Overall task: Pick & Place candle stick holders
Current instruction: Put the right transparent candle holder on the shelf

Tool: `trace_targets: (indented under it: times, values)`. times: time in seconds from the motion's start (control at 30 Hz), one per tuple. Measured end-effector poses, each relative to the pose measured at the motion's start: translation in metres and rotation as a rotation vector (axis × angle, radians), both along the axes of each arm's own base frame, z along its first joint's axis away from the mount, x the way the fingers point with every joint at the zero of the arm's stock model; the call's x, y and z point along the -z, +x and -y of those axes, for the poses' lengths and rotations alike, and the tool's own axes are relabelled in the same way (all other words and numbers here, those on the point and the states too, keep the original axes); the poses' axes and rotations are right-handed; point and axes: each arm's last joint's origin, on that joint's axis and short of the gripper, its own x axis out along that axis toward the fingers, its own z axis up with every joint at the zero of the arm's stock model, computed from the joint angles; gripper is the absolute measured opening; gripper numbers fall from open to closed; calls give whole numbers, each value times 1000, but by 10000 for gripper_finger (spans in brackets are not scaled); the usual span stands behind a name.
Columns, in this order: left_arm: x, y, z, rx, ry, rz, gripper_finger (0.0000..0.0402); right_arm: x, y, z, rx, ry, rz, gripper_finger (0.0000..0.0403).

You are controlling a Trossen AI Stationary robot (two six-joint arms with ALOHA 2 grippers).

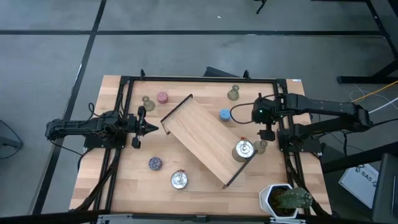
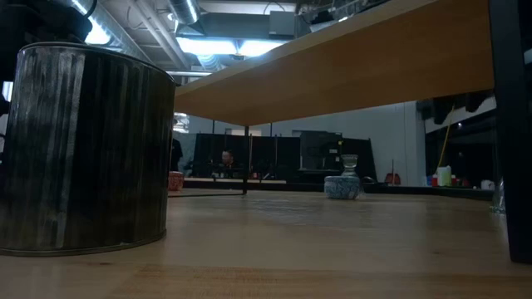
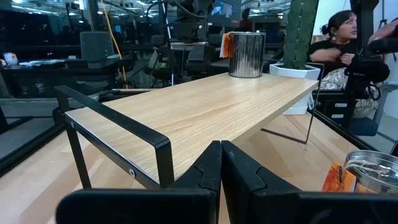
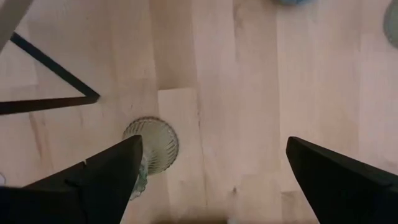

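A silver holder [image 1: 244, 150] stands on the wooden tray [image 1: 205, 140], near its right end. A second silver holder [image 1: 180, 180] and the purple one [image 1: 155, 163] stand on the table near the front. The pink holder [image 1: 162, 97] and an olive one [image 1: 147, 102] stand at the far left, and another olive one [image 1: 234, 93] and the blue one [image 1: 224, 114] at the far right. My right gripper [image 4: 211, 168] is open and points down over a third olive holder [image 4: 152, 146], which stands beside one finger. My left gripper [image 3: 221, 168] is shut and empty, left of the tray.
The tray lies slantwise across the table's middle on dark metal legs [image 3: 118, 134]. A potted plant [image 1: 286, 199] stands at the front right corner. A dark frame [image 1: 124, 81] runs around the table. A person [image 3: 339, 37] sits beyond the table's right side.
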Motion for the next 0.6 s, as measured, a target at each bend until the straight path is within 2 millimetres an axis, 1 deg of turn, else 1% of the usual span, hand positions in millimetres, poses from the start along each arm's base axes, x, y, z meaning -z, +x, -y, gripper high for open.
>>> trace_targets:
  times: [0.33, 0.6]
  values:
    - [0, 0, 0, 0, 0, 0, 4, 9, -9, -8, -25, 8, -9, 399]
    - [0, 0, 0, 0, 0, 0, 4, 11, -9, -13, -63, 7, -15, 399]
